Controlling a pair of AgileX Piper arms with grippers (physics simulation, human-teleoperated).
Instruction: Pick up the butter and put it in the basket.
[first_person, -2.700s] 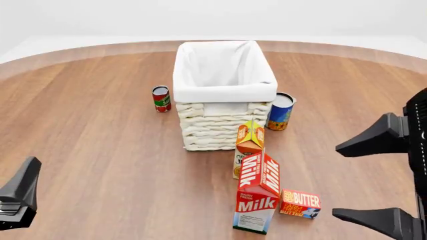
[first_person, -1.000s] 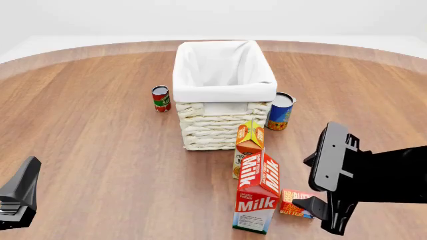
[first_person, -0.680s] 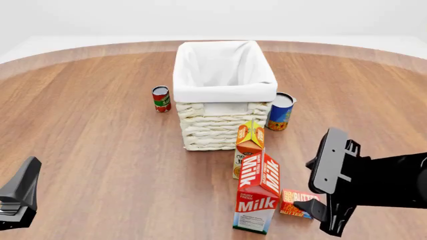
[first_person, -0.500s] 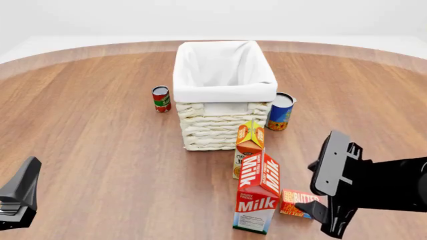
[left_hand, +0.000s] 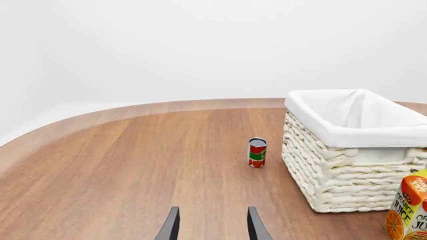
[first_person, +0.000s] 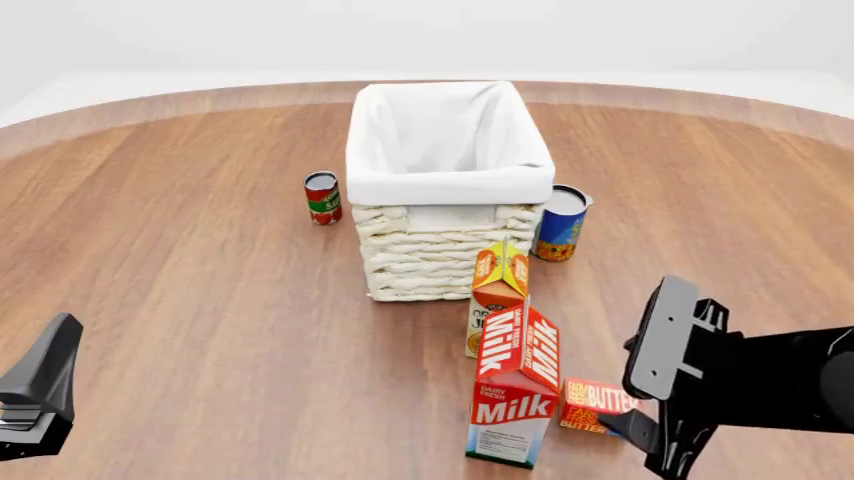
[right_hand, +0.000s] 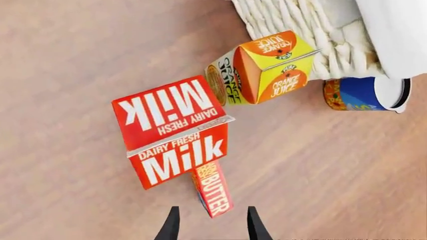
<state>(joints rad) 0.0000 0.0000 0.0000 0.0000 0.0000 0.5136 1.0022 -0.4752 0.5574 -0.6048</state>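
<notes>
The butter (first_person: 597, 404) is a small red-orange box lying on the table just right of the milk carton, near the front edge. In the right wrist view the butter (right_hand: 213, 188) lies just ahead of the open fingertips, in line with the gap. My right gripper (first_person: 645, 388) is open and hovers over the butter's right end, empty (right_hand: 212, 226). The basket (first_person: 447, 186) stands at the table's middle, behind the cartons; its wicker wall (right_hand: 300, 20) shows in the right wrist view. My left gripper (first_person: 40, 392) rests at the front left, open and empty (left_hand: 212, 229).
A tall milk carton (first_person: 518, 392) touches the butter's left side (right_hand: 177, 132). An orange juice carton (first_person: 498, 284) stands between the milk and the basket. A blue can (first_person: 562, 223) is right of the basket, a red can (first_person: 322, 197) left of it (left_hand: 257, 152).
My right gripper has come in from the right edge to over the butter and has sunk a little lower in the last second. The left arm and the objects have not moved.
</notes>
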